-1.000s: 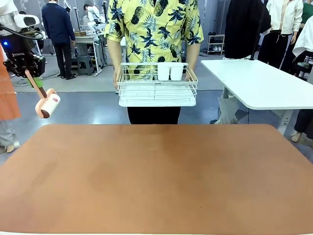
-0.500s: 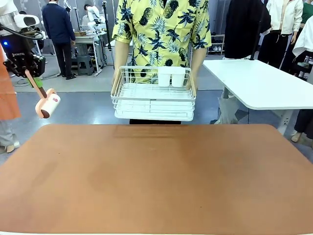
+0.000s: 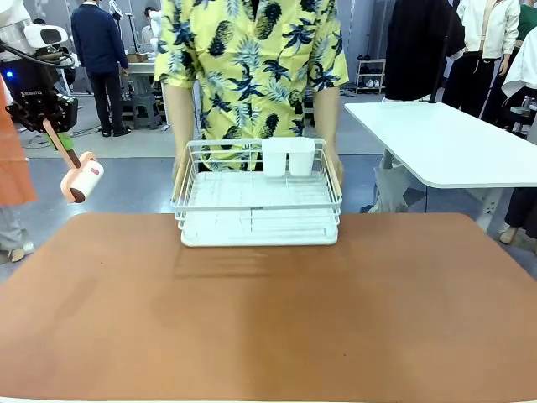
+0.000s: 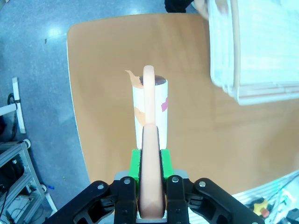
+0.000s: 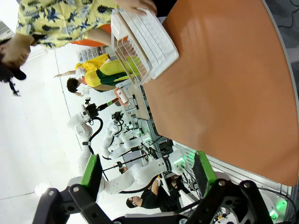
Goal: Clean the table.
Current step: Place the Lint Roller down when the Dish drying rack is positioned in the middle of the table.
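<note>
— Where's the table?
— Spread below both arms, a person's dish rack at its far edge.
— Nearer arm?
— Left gripper, clamping a lint roller, above the left corner. Right gripper gapes wide.

- The left pincer is raised at the robot's far left, jaws clamped on a lint roller's handle.
- The right pincer hangs with jaws spread wide.
</note>
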Controlling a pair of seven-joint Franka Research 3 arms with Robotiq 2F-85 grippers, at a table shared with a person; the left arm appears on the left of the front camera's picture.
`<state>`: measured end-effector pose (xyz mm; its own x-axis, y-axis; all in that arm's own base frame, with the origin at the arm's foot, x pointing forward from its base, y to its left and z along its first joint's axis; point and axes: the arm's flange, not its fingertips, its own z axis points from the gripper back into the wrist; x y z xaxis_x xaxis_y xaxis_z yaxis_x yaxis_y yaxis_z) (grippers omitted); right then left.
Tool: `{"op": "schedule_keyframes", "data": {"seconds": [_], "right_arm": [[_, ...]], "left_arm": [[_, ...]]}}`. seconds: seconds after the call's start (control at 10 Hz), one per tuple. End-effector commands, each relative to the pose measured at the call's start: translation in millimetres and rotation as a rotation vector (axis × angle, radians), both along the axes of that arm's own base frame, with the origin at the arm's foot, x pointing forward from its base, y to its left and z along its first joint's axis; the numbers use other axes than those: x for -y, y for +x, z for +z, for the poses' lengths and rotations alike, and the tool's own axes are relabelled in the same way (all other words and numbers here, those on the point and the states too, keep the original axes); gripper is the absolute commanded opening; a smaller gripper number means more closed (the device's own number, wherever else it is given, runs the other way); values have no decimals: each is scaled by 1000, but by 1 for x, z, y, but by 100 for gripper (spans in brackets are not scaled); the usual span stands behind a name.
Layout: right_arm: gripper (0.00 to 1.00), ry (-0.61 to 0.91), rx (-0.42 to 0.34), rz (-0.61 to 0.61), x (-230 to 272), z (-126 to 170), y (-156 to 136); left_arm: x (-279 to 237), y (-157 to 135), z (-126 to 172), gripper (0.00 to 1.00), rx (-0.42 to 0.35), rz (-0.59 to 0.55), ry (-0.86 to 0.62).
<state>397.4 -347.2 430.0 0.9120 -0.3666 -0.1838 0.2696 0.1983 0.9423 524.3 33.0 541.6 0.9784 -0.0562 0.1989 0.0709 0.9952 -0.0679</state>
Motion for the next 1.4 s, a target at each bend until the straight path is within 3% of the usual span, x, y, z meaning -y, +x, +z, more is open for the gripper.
{"op": "schedule_keyframes", "data": {"seconds": [0.0,1.3], "right_arm": [[100,-4,5,1,-1,3,0],[100,-4,5,1,-1,3,0]], "left_arm": [[-1,0,3,19,4,3,14],[-1,0,3,19,4,3,14]]}}
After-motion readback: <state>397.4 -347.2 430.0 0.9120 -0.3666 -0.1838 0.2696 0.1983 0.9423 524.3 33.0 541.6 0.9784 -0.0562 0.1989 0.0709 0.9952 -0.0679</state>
